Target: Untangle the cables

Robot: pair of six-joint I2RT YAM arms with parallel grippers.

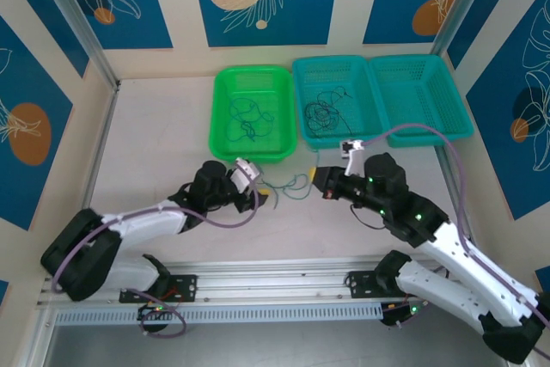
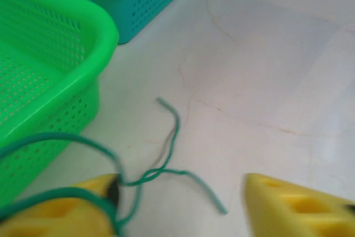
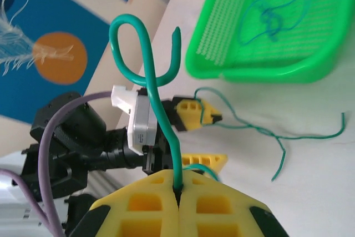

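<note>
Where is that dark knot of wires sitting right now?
In the overhead view, the dark clump of wires lies inside the middle teal basket, right of the green basket.

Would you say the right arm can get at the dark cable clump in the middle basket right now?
Likely yes: the clump lies uncovered in the teal basket just beyond the right gripper. But that gripper is shut on a green wire, which it must release first.

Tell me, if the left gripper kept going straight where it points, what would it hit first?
Probably the loose green strand lying on the table just ahead of the left gripper, then the table itself, since the gripper seems tilted downward. Depth is hard to judge.
</note>
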